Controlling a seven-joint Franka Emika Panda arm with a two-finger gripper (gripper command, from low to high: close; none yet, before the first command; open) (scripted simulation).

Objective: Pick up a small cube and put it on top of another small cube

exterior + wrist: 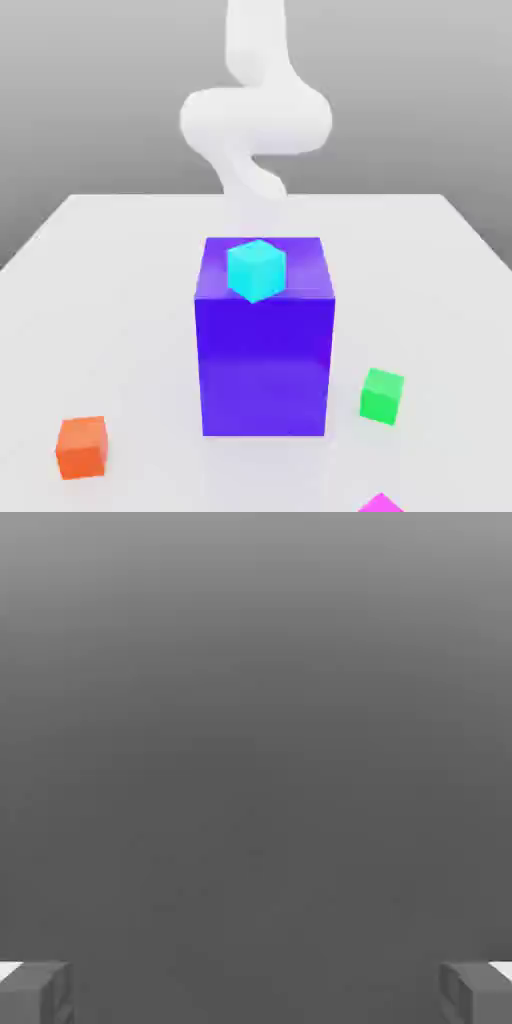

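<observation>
Pale tabletop carries the pink cube at the exterior view's near edge, nearer than the green cube, while the end effector, fingers held wide apart and empty, is seen facing blank grey.

A white robot arm rises behind the big block on the table, bent in a curve. Its gripper has both grey fingers spread wide, nothing between them.

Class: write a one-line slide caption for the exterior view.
Cyan cube atop big blue-purple block; orange, green and magenta cubes on the table.
</observation>
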